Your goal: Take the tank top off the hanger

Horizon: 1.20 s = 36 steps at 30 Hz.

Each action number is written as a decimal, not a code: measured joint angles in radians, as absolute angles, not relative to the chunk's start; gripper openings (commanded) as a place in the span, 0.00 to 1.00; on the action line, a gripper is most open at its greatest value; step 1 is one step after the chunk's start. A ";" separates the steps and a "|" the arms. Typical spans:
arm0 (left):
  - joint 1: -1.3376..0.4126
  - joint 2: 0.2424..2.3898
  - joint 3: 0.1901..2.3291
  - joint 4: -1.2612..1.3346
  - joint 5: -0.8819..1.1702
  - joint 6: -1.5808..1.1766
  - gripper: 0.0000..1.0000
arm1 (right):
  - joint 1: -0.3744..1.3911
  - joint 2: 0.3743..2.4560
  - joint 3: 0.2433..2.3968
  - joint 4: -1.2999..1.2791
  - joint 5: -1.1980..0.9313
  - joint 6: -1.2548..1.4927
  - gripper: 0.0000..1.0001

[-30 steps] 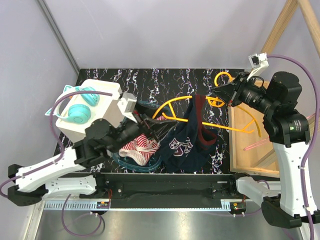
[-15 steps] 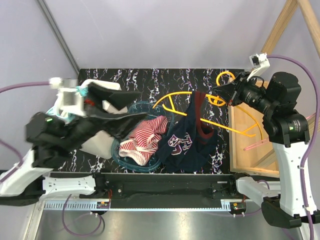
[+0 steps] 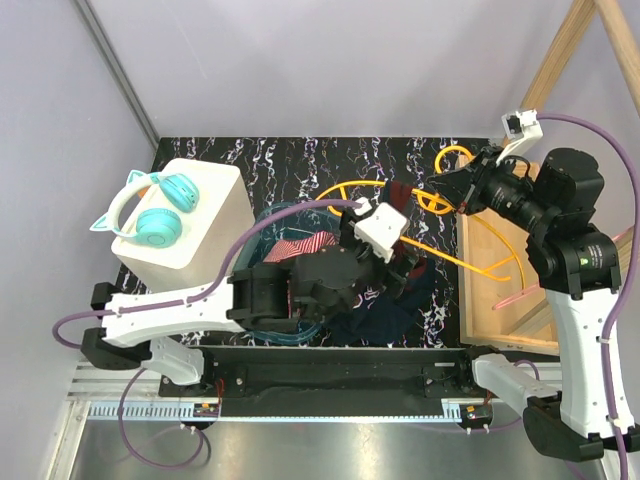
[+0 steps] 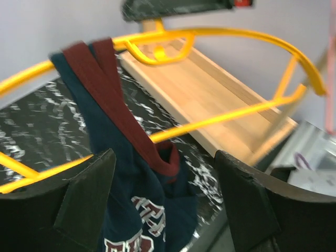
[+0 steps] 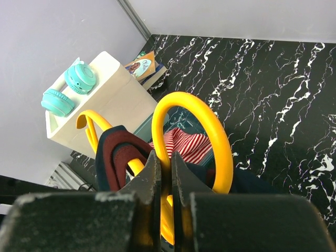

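A yellow hanger (image 3: 470, 262) is held above the table with a navy tank top (image 3: 400, 320) with maroon trim draped over it by a strap (image 3: 398, 200). My right gripper (image 3: 437, 190) is shut on the hanger's hook (image 5: 210, 126), jaws pinching the yellow loop (image 5: 165, 163). My left gripper (image 3: 405, 268) is open and empty, its fingers on either side of the hanging tank top (image 4: 126, 173), just below the hanger's lower bar (image 4: 220, 118). The gripper's midpoint (image 4: 165, 157) lies at the maroon neckline. The tank top's middle is hidden under my left arm in the top view.
A white box (image 3: 215, 205) with teal headphones (image 3: 150, 205) stands at the left. A teal basket (image 3: 262, 215) holds a red-striped cloth (image 3: 310, 243) beside the tank top. A wooden tray (image 3: 490, 300) lies at the right, under the hanger's end.
My left arm moved a little to the right and now sits at the tank top under the hanger. The right gripper kept holding the hook.
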State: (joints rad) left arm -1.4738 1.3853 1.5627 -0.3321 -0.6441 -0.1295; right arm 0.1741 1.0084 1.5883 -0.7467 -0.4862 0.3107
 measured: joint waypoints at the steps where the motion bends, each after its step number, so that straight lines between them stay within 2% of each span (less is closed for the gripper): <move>1: -1.477 1.406 1.583 -0.331 -0.680 -0.118 0.74 | 0.174 1.006 1.587 -0.748 -0.486 0.311 0.00; 2: -1.477 1.424 1.602 -0.329 -0.710 -0.107 0.70 | 0.174 1.005 1.586 -0.748 -0.484 0.311 0.00; 3: -1.475 1.441 1.620 -0.327 -0.737 -0.100 0.61 | 0.174 1.003 1.585 -0.747 -0.482 0.312 0.00; 7: -1.457 1.500 1.671 -0.321 -0.805 -0.078 0.55 | 0.174 0.987 1.571 -0.748 -0.479 0.318 0.00; 8: -1.451 1.513 1.678 -0.321 -0.818 -0.074 0.50 | 0.174 0.981 1.567 -0.748 -0.479 0.319 0.00; 9: -1.446 1.524 1.682 -0.321 -0.829 -0.068 0.38 | 0.174 0.975 1.563 -0.748 -0.479 0.321 0.00; 11: -1.437 1.543 1.688 -0.321 -0.849 -0.055 0.29 | 0.174 0.965 1.561 -0.749 -0.479 0.322 0.00; 15: -1.414 1.561 1.691 -0.322 -0.853 -0.039 0.00 | 0.174 0.956 1.561 -0.752 -0.479 0.321 0.00; 25: -1.330 1.486 1.742 -0.374 -0.747 -0.025 0.00 | 0.174 0.898 1.474 -0.749 -0.458 0.300 0.00; 36: -1.003 1.221 1.649 -0.399 -0.609 -0.115 0.00 | 0.174 0.738 1.430 -0.696 -0.460 0.238 0.00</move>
State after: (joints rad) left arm -1.0031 1.2209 1.6493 -0.3992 -0.6094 -0.1150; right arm 0.1741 0.7376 1.4296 -0.6964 -0.4603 0.2382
